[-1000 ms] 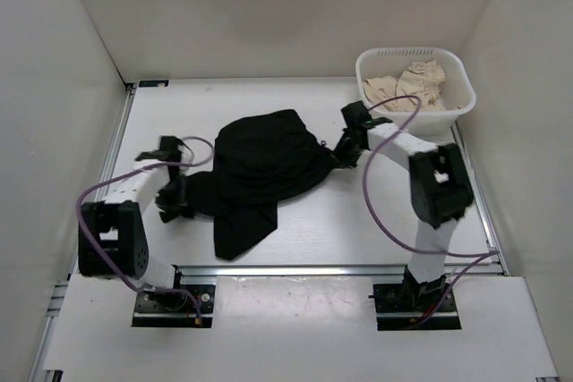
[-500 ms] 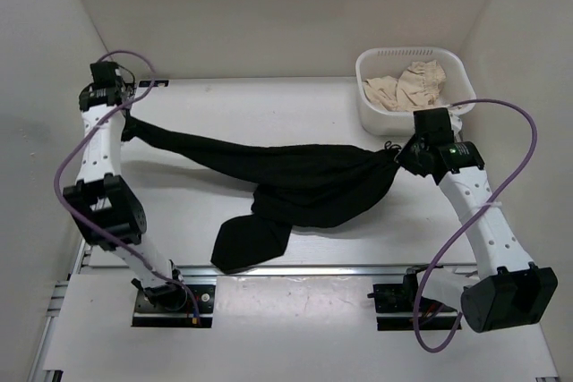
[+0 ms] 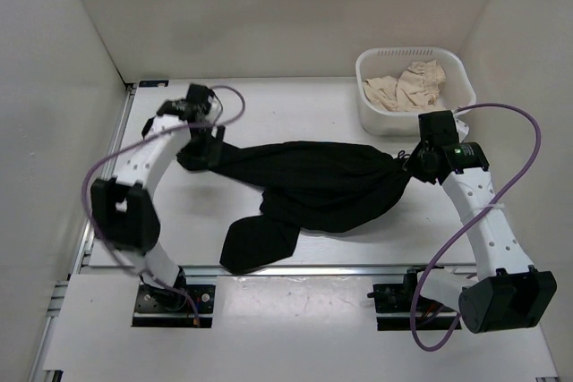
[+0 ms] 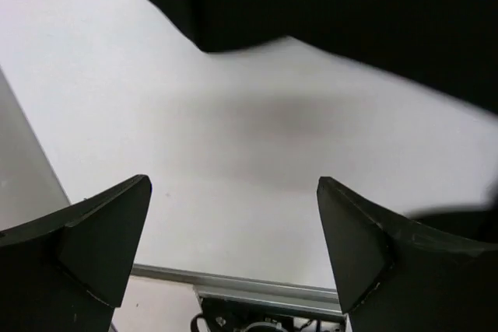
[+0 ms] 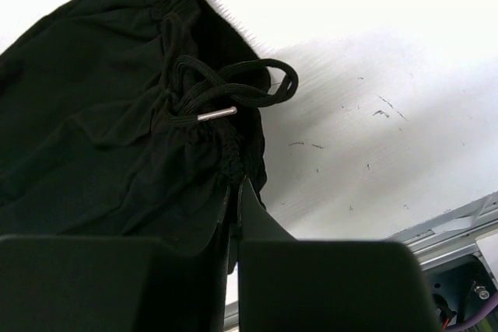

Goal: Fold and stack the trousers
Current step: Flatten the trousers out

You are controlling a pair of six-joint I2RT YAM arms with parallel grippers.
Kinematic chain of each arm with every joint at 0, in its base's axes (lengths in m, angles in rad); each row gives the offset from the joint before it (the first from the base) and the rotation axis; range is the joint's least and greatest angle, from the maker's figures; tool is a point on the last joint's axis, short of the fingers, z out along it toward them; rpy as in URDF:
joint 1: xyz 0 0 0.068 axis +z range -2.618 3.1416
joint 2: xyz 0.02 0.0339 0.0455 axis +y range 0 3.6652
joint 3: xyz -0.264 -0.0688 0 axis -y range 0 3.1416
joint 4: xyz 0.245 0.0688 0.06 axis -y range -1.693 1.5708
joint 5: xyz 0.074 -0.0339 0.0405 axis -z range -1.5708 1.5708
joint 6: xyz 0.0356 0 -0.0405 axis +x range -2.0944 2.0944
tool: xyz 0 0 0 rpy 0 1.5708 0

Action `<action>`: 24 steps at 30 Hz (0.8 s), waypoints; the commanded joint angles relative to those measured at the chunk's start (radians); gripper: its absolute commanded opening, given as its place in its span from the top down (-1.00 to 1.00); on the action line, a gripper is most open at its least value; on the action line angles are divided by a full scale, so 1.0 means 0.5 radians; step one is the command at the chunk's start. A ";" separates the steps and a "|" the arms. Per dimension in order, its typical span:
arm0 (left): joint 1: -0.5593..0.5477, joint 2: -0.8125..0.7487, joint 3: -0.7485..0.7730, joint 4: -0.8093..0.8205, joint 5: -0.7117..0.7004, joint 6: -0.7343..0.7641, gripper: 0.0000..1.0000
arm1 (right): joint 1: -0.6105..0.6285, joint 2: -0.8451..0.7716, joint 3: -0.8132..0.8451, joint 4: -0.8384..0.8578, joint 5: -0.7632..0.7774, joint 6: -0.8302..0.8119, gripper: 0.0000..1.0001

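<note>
The black trousers [image 3: 313, 176] lie stretched across the middle of the table, with one leg [image 3: 255, 241] trailing toward the front edge. My right gripper [image 3: 415, 165] is shut on the gathered waistband [image 5: 233, 153], where the drawstring [image 5: 233, 91] with its metal tip lies loose. My left gripper [image 3: 204, 142] hovers at the trousers' left end. In the left wrist view it [image 4: 233, 246] stands wide open with only bare table between its fingers [image 4: 101, 239], and black fabric [image 4: 350, 13] fills the top of that view.
A white basket [image 3: 466, 82] holding a beige cloth [image 3: 407, 85] stands at the back right corner. White walls enclose the table on three sides. A metal rail [image 3: 304, 268] runs along the front edge by the arm bases.
My left gripper has opened and let go of the trouser leg, then moved from the back left corner toward the middle. The fabric has sagged to the table. The right gripper keeps its hold.
</note>
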 commanded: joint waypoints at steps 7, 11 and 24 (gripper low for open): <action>-0.944 -0.681 -1.023 -0.150 0.687 -0.002 -1.00 | -0.051 -0.030 -0.132 0.044 0.007 -0.026 1.00; -1.126 -0.552 -1.118 -0.019 0.693 -0.002 -1.00 | -0.069 -0.030 -0.197 0.044 0.008 0.017 1.00; -1.047 -0.183 -1.461 0.331 0.593 -0.002 0.72 | -0.234 -0.106 -0.237 0.044 0.100 -0.069 1.00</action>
